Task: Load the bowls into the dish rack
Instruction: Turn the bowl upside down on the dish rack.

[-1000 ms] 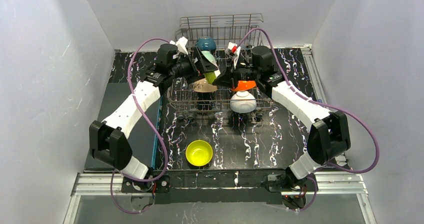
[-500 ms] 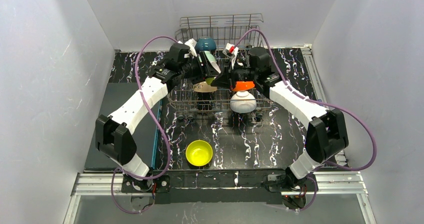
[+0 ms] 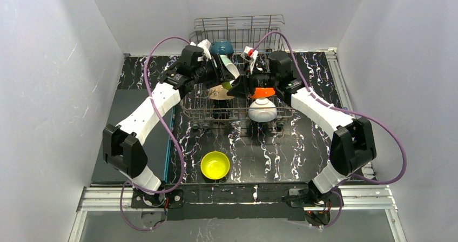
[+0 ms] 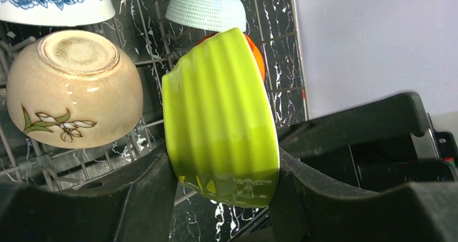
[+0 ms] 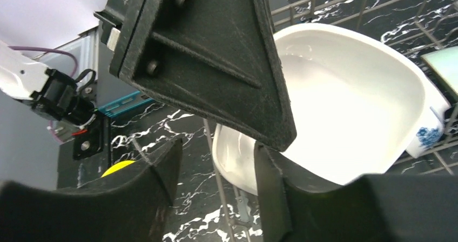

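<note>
Lime bowl [image 4: 219, 112] is tipped on its side btwn the fingers of the L gripper [image 4: 224, 166], both pads pressed vs its ribbed wall, i.e. clamped on it. It's at the dish rack [image 3: 237, 26], mid area, over the grid floor; can't tell if it touches the tines.

Beside it in the L wrist view is a tan bowl [image 4: 75, 88] w/ leaf-and-flower print, foot toward the camera, leaning on the wires. Right behind the lime one is an orange bowl [image 4: 257, 55], only a sliver showing. Further on are a mint ribbed bowl [image 4: 205, 7] and a blue-patterned bowl [image 4: 54, 4].

From the top view, a teal bowl [image 3: 222, 48] is at the rack's far side. A white bowl [image 3: 262, 110] sits dome up by the near rim on the R arm's side, next to the orange one.

R gripper [image 5: 216, 145] hangs over the rack's middle, v. close to the L gripper, fingers apart w/ nothing btwn them; the held lime bowl's white inside shows past them.

Spare lime bowl [image 3: 215, 165] stands upright on the black marbled table [image 3: 302, 139], well apart from the rack, nearer the arm bases. Purple cables [image 3: 162, 50] loop off both wrists
</note>
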`<control>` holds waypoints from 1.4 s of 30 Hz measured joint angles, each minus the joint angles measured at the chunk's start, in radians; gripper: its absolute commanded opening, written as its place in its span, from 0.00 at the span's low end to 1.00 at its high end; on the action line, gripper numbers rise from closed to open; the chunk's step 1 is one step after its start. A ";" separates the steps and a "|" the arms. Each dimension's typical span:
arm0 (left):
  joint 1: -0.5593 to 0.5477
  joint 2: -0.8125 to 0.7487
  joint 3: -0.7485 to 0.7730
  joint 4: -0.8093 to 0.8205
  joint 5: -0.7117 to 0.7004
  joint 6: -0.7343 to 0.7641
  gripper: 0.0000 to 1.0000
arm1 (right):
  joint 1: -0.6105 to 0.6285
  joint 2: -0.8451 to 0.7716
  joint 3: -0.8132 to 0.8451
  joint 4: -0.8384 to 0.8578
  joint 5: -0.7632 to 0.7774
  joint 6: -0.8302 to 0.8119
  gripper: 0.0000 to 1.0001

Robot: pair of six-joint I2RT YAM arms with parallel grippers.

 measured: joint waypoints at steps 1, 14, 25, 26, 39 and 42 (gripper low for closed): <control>0.003 0.000 0.000 0.007 0.003 0.004 0.00 | -0.001 0.000 0.000 0.000 0.007 0.001 0.68; 0.008 0.137 0.121 0.002 0.037 0.227 0.00 | -0.124 -0.008 -0.026 0.092 0.083 0.106 0.86; 0.009 0.421 0.481 -0.040 0.029 0.538 0.00 | -0.280 -0.040 -0.064 0.105 0.206 0.239 0.88; 0.009 0.446 0.515 -0.042 0.029 0.566 0.00 | -0.295 -0.040 -0.065 0.102 0.225 0.249 0.88; 0.006 0.649 0.704 0.094 -0.002 0.927 0.00 | -0.351 -0.040 -0.066 -0.078 0.533 0.201 0.88; 0.003 0.718 0.762 0.140 -0.017 0.975 0.00 | -0.352 -0.040 -0.066 -0.134 0.615 0.162 0.88</control>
